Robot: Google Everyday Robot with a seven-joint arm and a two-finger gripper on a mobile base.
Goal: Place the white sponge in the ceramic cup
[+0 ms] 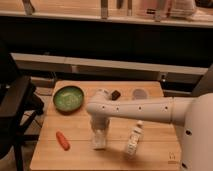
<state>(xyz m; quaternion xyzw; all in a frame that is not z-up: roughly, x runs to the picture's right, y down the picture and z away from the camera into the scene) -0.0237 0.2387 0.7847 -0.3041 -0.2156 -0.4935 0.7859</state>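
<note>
- The gripper (99, 134) points down near the front edge of the tabletop (75, 120), about midway along it; I cannot tell whether it is open or closed.
- The white sponge (99, 143) lies right at its tip.
- The ceramic cup (139, 93) stands near the far right corner, well apart from the sponge.
- A green bowl (68, 97) sits near the far left corner.

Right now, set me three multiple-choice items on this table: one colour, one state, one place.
1. The bowl is: A) green; B) red; C) blue.
2. Relative to the ceramic cup, the white sponge is: A) inside it; B) outside it, on the table; C) balanced on its rim.
3. The end effector is: A) over the bowl; B) at the cup; C) low near the table's front, at the sponge.

A, its inside shows green. B, it sits on the wood apart from the cup. C, the arm ends down there.
</note>
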